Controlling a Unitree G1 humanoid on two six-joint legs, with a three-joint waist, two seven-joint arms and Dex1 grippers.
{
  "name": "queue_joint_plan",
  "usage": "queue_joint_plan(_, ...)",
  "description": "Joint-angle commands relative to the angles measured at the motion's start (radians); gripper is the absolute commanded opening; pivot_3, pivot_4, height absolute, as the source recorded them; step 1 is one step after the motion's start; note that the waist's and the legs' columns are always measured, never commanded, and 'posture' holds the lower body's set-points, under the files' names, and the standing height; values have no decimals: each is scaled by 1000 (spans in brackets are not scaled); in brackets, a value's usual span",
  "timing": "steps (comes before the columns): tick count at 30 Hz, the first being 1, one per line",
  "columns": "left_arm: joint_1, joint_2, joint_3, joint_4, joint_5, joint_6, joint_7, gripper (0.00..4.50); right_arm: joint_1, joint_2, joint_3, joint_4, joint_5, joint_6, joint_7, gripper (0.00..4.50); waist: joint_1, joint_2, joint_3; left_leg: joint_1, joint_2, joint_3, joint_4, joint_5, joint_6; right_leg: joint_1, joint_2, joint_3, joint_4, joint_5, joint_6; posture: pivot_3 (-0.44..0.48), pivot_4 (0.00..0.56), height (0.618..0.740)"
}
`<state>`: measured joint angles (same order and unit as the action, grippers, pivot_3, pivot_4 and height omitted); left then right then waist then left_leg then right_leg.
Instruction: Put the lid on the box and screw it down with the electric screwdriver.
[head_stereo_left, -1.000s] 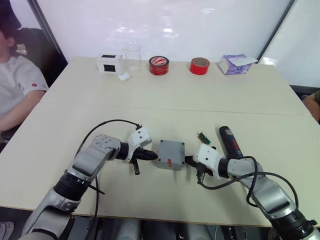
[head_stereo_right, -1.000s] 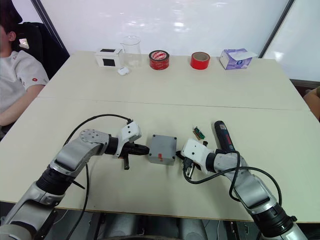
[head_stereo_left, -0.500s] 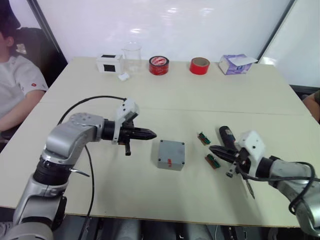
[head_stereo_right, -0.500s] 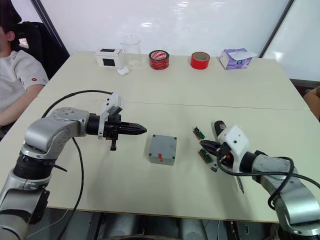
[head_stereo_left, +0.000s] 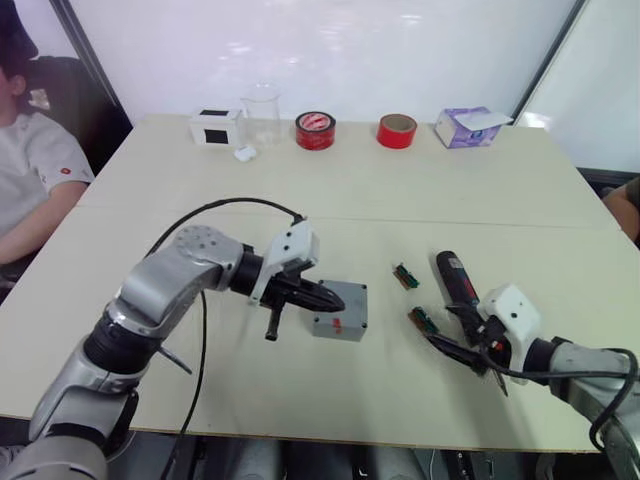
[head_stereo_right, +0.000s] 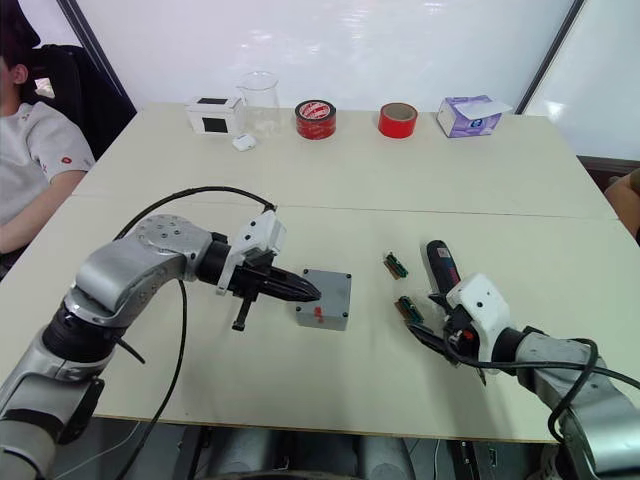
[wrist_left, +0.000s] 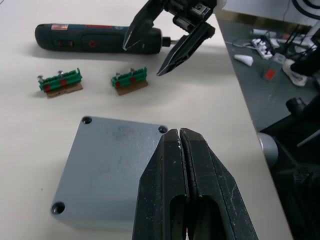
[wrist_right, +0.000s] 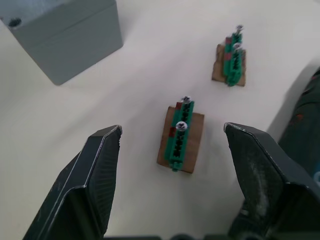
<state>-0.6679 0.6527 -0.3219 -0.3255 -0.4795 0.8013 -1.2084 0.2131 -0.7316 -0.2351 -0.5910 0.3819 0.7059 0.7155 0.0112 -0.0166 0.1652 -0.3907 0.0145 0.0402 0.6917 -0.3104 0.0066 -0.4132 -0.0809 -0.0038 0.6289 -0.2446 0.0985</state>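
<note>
From the head, the left gripper (head_stereo_left: 335, 298) hangs over the box (head_stereo_left: 345, 312). Its wrist view shows fingers (wrist_left: 200, 185) pressed together above the lid (wrist_left: 107, 170) (already seated). Right gripper (wrist_right: 172, 165), spread wide, straddles a green board (wrist_right: 181, 135), the electric screwdriver (wrist_left: 95, 39) just beside.

Left fingers (wrist_left: 186, 165) together, right fingers (wrist_right: 102, 165) apart

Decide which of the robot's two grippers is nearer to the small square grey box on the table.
Left. The left gripper, fingers shut, hovers directly over the small square grey box. The right gripper, open, sits well off to the box's right, around a green circuit board.
</note>
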Motion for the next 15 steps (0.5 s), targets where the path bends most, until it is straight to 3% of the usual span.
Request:
queue_joint_plan(1, 6, 10, 4, -38, 0, -15, 6, 0, -25, -2, 5, 22, -24, -48, -17, 2037, 1, 0, 0, 0, 0, 0, 0, 0, 0, 0, 0, 0, 0, 0, 0, 0, 150, 740)
queue_joint_plan(4, 14, 13, 9, -49, -8, -9, 19, 0, -30, -2, 20, 43, -38, -65, -22, 807, 1, 0, 0, 0, 0, 0, 0, 0, 0, 0, 0, 0, 0, 0, 0, 0, 150, 740)
queue_joint_plan(15, 33, 27, 18, -58, -18, -5, 46, 0, -37, -1, 47, 39, -29, -68, -20, 807, 0, 0, 0, 0, 0, 0, 0, 0, 0, 0, 0, 0, 0, 0, 0, 0, 150, 740)
